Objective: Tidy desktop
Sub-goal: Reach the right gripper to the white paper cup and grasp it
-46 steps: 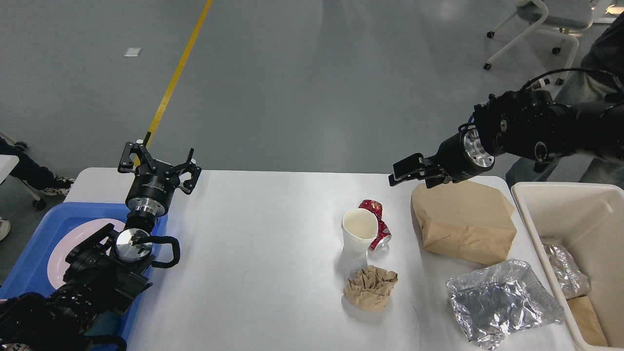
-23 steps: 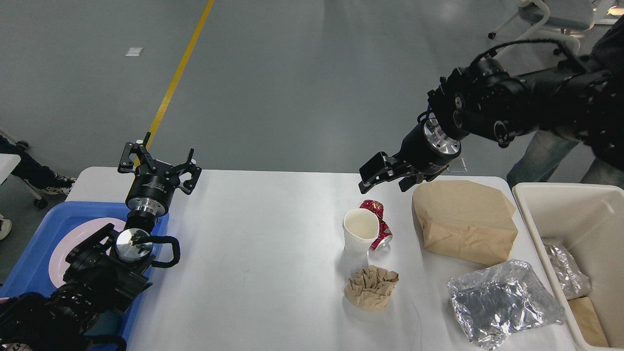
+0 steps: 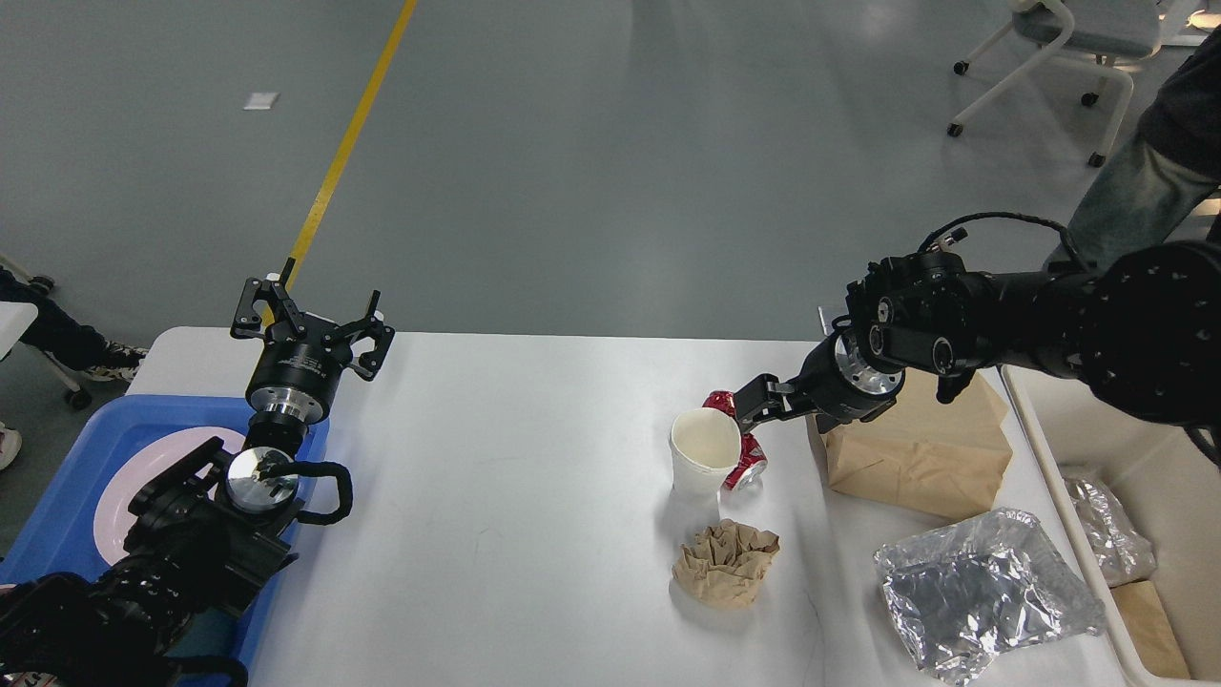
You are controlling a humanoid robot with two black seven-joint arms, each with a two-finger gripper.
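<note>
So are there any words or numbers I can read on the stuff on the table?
None can be read.
Red can: crushed, with white marks too small and blurred to make out.
White cup: plain.
Brown paper bag: plain.
Crumpled brown paper: plain.
Foil tray: plain.

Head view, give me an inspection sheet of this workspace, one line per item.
Surface: white desktop, bare in the middle.
Job's things: white paper cup upright; crushed red can lying touching its right side; crumpled brown paper nearer; brown paper bag; crumpled foil tray.
Clutter: blue tray with pink plate, left edge; beige bin holding foil and paper, right.
Grippers: left gripper open, empty, above the left rear of the desktop; right gripper at the can, state unclear.
Cables: black cables on both arms.
Surroundings: grey floor, yellow line, wheeled chair, a person standing at right.
</note>
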